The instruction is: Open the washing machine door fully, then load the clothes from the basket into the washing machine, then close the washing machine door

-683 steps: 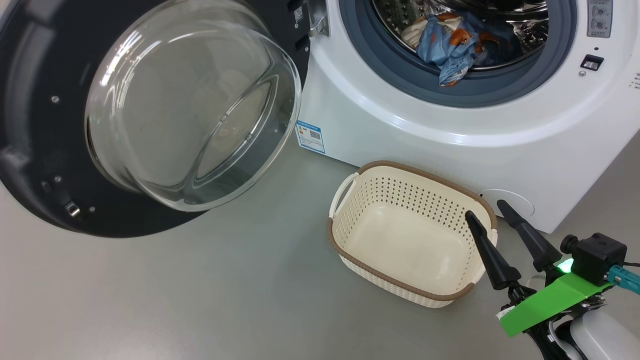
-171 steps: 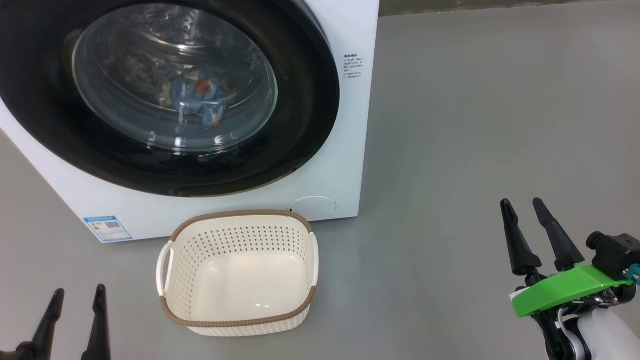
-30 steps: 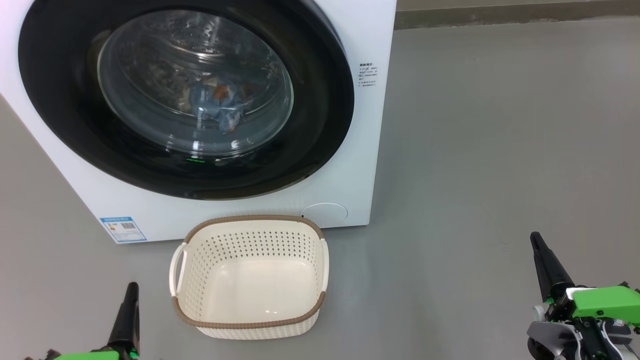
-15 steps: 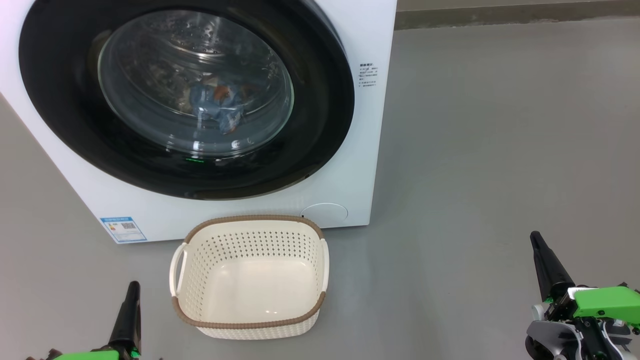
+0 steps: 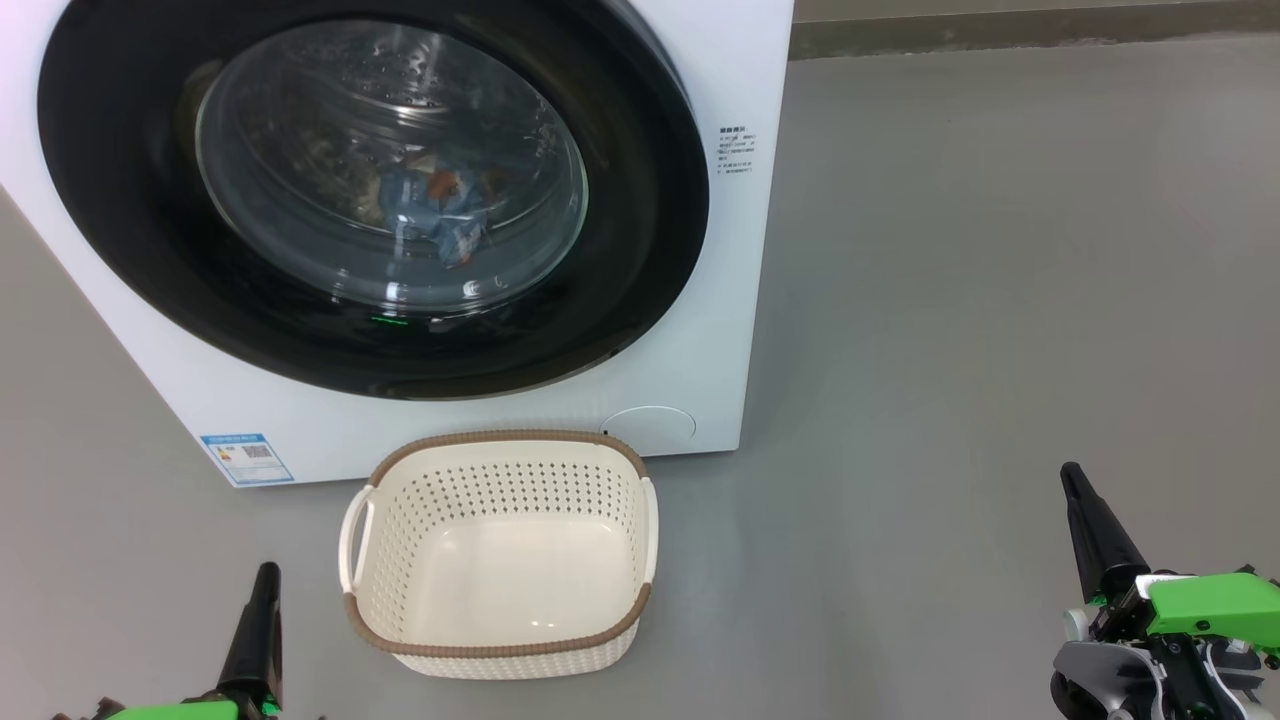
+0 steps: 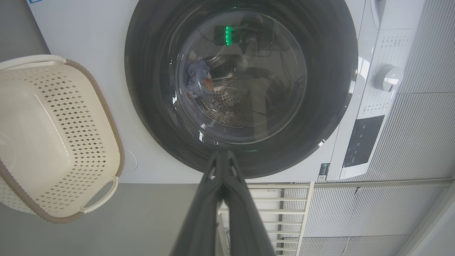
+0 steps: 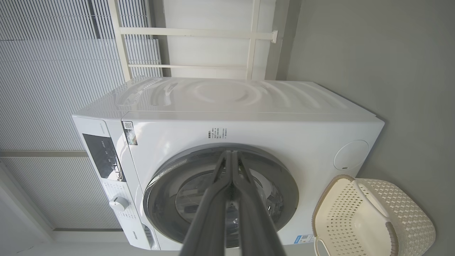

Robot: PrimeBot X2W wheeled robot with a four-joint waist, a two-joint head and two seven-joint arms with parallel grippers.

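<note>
Right now the washing machine door (image 5: 640,250) is sitting shut against the front of the washing machine (image 5: 715,380), its glossy black rim ringing the bulging glass bowl. Behind that glass the clothes (image 5: 440,215) are lying inside the steel drum, showing as a light-blue bundle with orange patches. The basket (image 5: 500,437) is standing empty on the grey floor (image 5: 950,300) just in front of the machine and below the door, its brown rim reaching close to a round cover (image 5: 648,425) low on the white front. A blue label sticker (image 5: 246,458) is showing at the front's other lower corner. The left gripper (image 5: 266,580) is hovering at the lower left of the head view, beside the basket and apart from it; its wrist view is showing the two dark fingers (image 6: 213,199) pressed together tip to tip, lining up with the door's black rim. The right gripper (image 5: 1072,480) is hanging at the lower right over bare floor, well apart from basket and machine, and its fingers (image 7: 213,199) are likewise pressed together, gripping nothing and pointing toward the door.
</note>
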